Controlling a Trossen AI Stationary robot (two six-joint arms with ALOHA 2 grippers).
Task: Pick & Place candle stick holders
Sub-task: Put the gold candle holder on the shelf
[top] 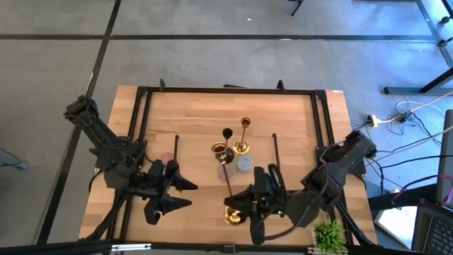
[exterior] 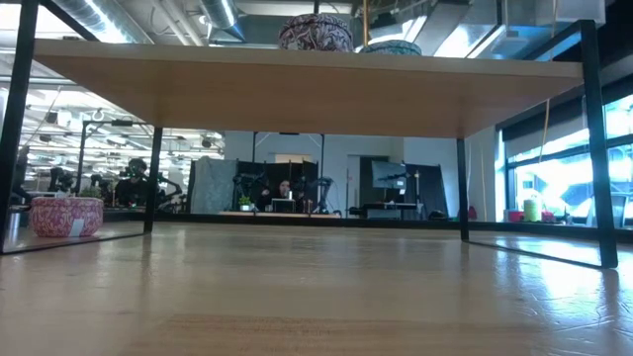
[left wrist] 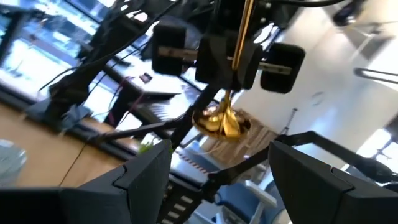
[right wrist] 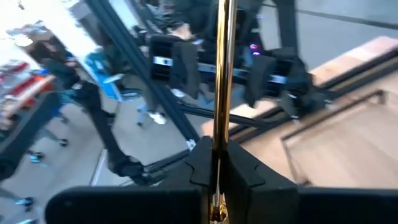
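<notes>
left end effector [top: 185, 193] open, right end effector [top: 241, 205] clamped

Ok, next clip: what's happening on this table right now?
The right hand is shut on the stem of a gold candle stick holder, holding it tilted over the near part of the wooden board. The left hand is open, facing it from the other side with nothing in it. Another gold holder, a black one and two glittery rounds cluster mid-board; a pink round sits off to the left.
</notes>
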